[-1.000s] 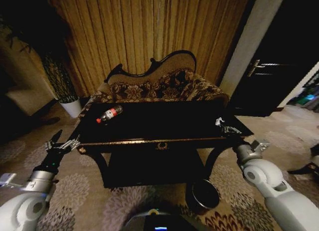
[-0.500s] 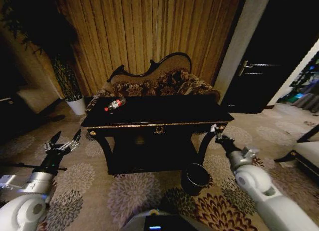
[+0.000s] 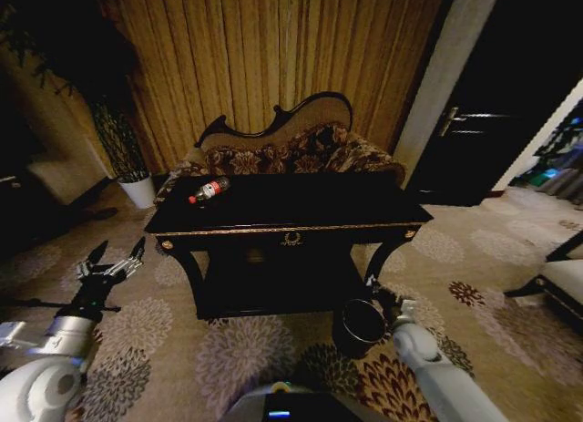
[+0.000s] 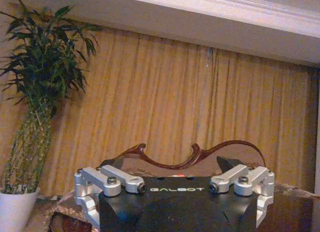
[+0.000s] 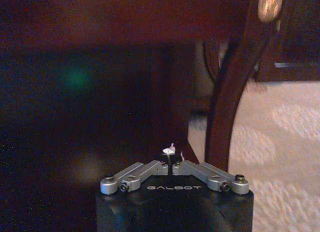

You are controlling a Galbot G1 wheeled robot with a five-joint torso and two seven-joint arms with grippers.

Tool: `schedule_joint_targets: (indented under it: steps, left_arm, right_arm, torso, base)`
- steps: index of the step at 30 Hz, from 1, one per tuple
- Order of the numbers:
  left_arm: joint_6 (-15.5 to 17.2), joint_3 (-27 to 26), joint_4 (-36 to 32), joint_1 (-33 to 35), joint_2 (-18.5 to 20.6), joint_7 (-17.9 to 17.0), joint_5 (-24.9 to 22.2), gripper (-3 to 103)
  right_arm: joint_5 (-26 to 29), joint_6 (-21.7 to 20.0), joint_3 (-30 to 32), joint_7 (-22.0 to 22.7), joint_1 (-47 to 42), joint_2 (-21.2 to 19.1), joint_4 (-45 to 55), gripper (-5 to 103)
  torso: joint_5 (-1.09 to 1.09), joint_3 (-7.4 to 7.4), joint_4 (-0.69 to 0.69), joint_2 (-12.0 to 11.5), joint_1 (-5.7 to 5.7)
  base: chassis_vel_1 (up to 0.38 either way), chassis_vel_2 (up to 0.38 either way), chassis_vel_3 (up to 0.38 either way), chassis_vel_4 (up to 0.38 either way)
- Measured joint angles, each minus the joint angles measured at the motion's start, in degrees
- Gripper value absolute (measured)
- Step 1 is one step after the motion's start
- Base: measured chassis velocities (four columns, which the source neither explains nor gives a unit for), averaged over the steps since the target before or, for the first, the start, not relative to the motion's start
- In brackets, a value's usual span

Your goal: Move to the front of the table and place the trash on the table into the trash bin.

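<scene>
**Right gripper low beside the bin, pinching a white scrap**

The glossy black table (image 3: 301, 223) stands ahead of the robot, its gold-trimmed front edge facing the camera, with the patterned sofa (image 3: 282, 153) behind it against the curtain (image 3: 273, 57). On the surface, toward the 10 o'clock corner as the head view has it, the clear bottle (image 3: 209, 190) with its red label lies on its side.

The trash bin (image 3: 362, 324) sits on the floral carpet (image 3: 228, 349) at about 5 o'clock from the table's middle, just off the front right leg. The right gripper (image 3: 383, 299) is down low, right beside the bin's rim at its 2 o'clock side. In the right wrist view this gripper (image 5: 172, 164) has its fingers pressed together on a small white piece (image 5: 169, 151), probably the crumpled paper, though too little of it shows to be sure; the curved table leg (image 5: 232, 91) rises close beyond it.

The left gripper (image 3: 111, 266) hangs out at 8 o'clock from the table, well apart from it, with its fingers spread wide; the left wrist view shows the same spread fingers (image 4: 122, 179) aimed at the sofa back and a potted plant (image 4: 35, 106)
</scene>
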Motion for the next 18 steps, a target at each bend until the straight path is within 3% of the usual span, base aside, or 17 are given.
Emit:
schedule_joint_targets:
  steps: [6, 18]
  left_arm:
    - [-0.5, -0.5, 0.3, 0.4, -0.4, 0.2, 0.0, 100]
    - [-1.0, -0.5, 0.6, 0.6, -0.7, 0.4, 0.0, 100]
  right_arm:
    - [-2.8, 0.7, -1.5, 0.1, 4.1, 2.8, -10.7, 0]
    - [-6.7, 3.1, -1.8, 0.1, 7.0, 5.0, -19.4, 0]
  torso:
    - [-0.01, 0.01, -0.01, 0.0, 0.02]
    - [0.00, 0.01, -0.01, 0.0, 0.02]
  base:
    - [0.000, 0.000, 0.000, 0.000]
    - [0.000, 0.000, 0.000, 0.000]
